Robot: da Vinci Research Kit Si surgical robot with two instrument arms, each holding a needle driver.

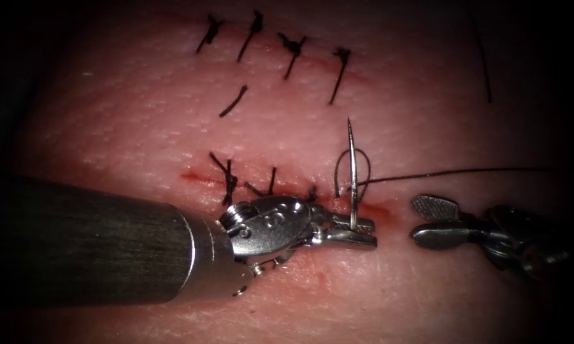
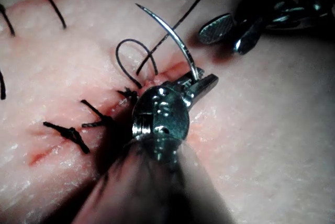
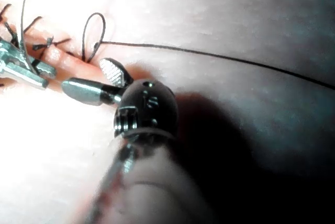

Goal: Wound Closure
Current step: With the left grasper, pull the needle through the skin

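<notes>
- Pale pink tissue (image 1: 140, 121) is seen across the endoscope view, with a finished row of dark stitches (image 1: 280, 48) across its far part and a nearer cut (image 1: 200, 177) that is reddened along its line.
- Three knotted stitches (image 1: 228, 178) are seen on the left part of this nearer cut, and red fluid (image 1: 379, 210) is smeared at its right end.
- The left tool (image 1: 353, 230) is laid in from the left along the cut; its jaws are pressed together on the curved needle (image 1: 351, 172) near the needle's rear end.
- The needle is held upright, clear of the tissue, with its point directed away from the jaws toward the far row.
- A loop of thread (image 1: 347, 167) is seen just behind the needle, and one strand (image 1: 465, 172) is run from it toward the right edge.
- The right tool (image 1: 434, 220) is kept just right of the cut's end, with its jaws spread and nothing between them.
- A loose cut end of thread (image 1: 234, 102) is seen between the two rows.

- In the left wrist view, the left tool (image 2: 201, 81) is shown pinching the needle (image 2: 170, 33) close to its rear end, the curve arching up over the thread loop (image 2: 131, 56).
- The right tool (image 2: 230, 31) is seen beyond it, its jaws apart.

- In the right wrist view, the right tool (image 3: 91, 77) is shown with jaws spread above the tissue (image 3: 220, 14), holding nothing.
- The thread (image 3: 220, 55) is seen running across the tissue from the loop (image 3: 93, 35) beside the left tool (image 3: 39, 75).
</notes>
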